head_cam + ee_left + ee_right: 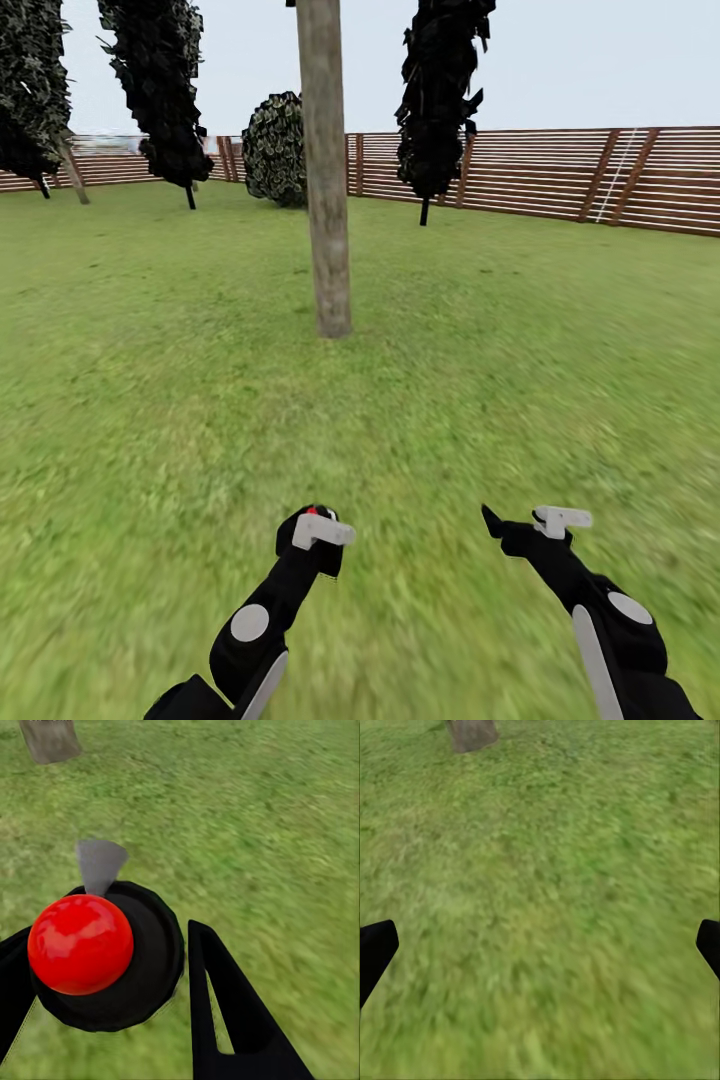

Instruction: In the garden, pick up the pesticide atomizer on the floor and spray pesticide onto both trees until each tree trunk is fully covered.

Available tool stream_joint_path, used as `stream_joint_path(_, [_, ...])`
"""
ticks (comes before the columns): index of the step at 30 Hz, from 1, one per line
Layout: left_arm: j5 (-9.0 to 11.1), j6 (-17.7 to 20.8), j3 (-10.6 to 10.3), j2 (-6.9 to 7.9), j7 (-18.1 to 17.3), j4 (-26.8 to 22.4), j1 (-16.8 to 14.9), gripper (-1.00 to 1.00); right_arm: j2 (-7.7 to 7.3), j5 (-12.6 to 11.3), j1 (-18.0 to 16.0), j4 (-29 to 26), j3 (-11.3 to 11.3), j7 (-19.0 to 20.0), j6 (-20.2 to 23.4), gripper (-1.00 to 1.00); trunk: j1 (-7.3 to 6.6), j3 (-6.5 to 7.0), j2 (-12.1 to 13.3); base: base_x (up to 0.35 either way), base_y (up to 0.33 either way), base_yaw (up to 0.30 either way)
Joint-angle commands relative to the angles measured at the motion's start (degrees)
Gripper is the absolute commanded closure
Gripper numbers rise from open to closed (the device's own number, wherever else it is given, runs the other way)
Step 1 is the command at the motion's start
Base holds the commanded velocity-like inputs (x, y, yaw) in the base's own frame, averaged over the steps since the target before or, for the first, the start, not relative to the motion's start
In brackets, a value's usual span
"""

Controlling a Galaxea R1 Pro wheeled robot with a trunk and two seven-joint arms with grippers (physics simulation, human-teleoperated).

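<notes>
My left jaws [112, 975] are clamped on the wide dark pesticide atomizer [112, 960] with its round red-topped spray head; my right jaws [540, 945] stand wide apart over green grass lawn [150, 400]. Ahead rises a thick, straight grey-brown tree trunk [325, 180], before a horizontal-slat wooden fence [560, 175].

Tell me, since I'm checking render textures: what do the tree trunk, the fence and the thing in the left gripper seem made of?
Tree trunk: rough matte bark, mottled grey-brown. Fence: reddish-brown wood, shown by its horizontal slats and slanted braces. Object held in the left gripper: likely plastic, a glossy red ball with a sharp highlight on a duller black round body; probably the pesticide atomizer seen end-on.
</notes>
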Motion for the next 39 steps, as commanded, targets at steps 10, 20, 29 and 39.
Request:
stream_joint_path(10, [0.4, 0.3, -0.2, 0.02, 0.7, 0.0, -0.1, 1.00, 0.14, -0.5, 0.0, -0.1, -0.2, 0.2, 0.4, -1.00, 0.03, -0.05, 0.0, 0.332, 0.089, 0.000])
stream_joint_path(20, [0.4, 0.3, -0.2, -0.02, 0.7, 0.1, -0.1, 1.00, 0.04, -0.6, 0.0, -0.1, -0.2, 0.2, 0.4, -1.00, 0.03, -0.05, 0.0, 0.332, 0.089, 0.000])
stream_joint_path(29, [0.4, 0.3, -0.2, -0.03, 0.7, 0.1, -0.1, 1.00, 0.01, -0.6, 0.0, -0.1, -0.2, 0.2, 0.4, -1.00, 0.03, -0.05, 0.0, 0.332, 0.089, 0.000])
stream_joint_path(39, [0.4, 0.3, -0.4, -0.03, 0.7, 0.1, -0.1, 1.00, -0.05, -0.6, 0.0, -0.1, -0.2, 0.2, 0.5, -1.00, 0.03, -0.05, 0.0, 0.332, 0.089, 0.000])
